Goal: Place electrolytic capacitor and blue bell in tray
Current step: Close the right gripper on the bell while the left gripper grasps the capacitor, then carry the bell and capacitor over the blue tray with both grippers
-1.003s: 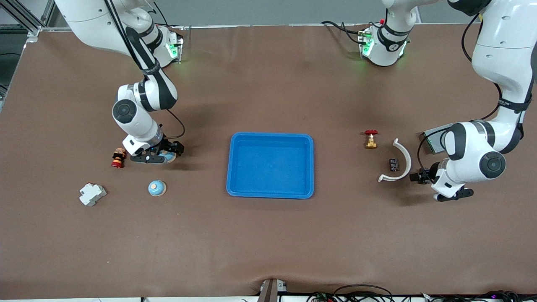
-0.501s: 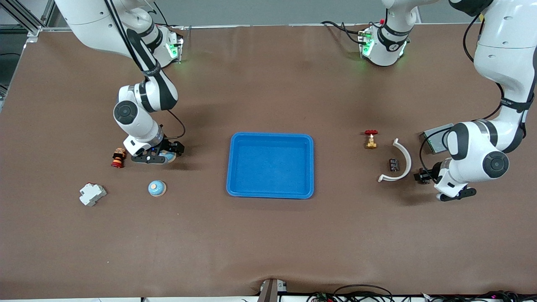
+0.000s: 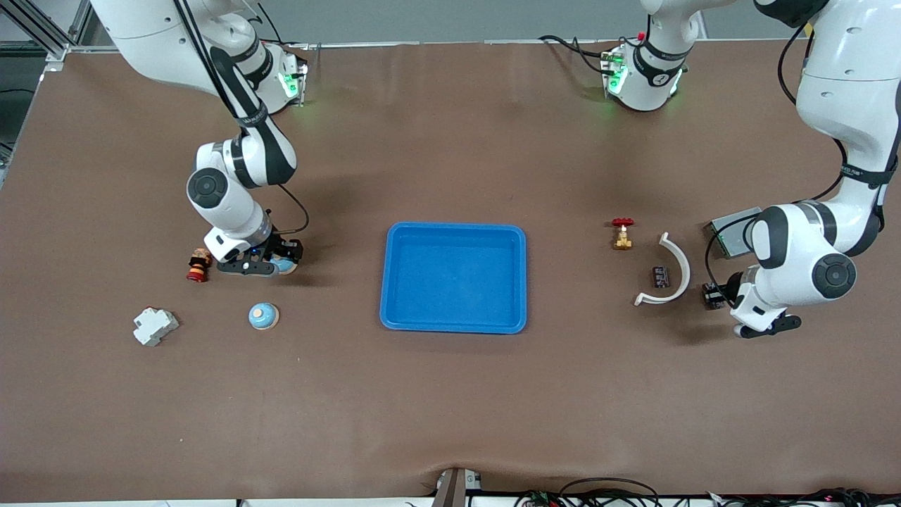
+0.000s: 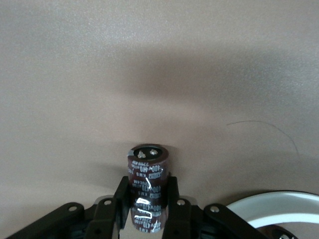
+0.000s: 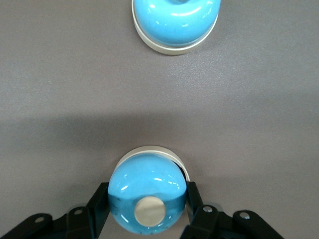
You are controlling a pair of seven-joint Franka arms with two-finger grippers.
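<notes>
The right gripper (image 3: 271,266) is low over the table toward the right arm's end. Its two fingers squeeze a blue bell (image 5: 147,193) from both sides. In the right wrist view the bell is round and shiny, with a pale button on top and a pale ring at its base. It shows only a little in the front view, under the gripper. I cannot tell if it touches the table.

A second blue bell (image 3: 263,316) sits on the table, nearer the front camera than the held one. Nothing touches it. A little red and brown toy (image 3: 198,265) stands just beside the right gripper. A small white block (image 3: 155,326) lies near the second bell, closer to the table's end.

The blue tray (image 3: 521,282) sits in the middle of the table, with nothing inside it.

The left gripper (image 4: 149,209) is over the table toward the left arm's end. Its fingers are closed tight on a capacitor (image 4: 147,185), a small dark can with silver writing. The can sticks out past the fingertips.

Another small dark can (image 3: 660,276) sits on the table beside a white curved piece (image 3: 681,258). A small brass valve (image 3: 622,234) with a red handle stands near them, closer to the tray. A grey plate (image 3: 726,232) lies partly hidden under the left arm.
</notes>
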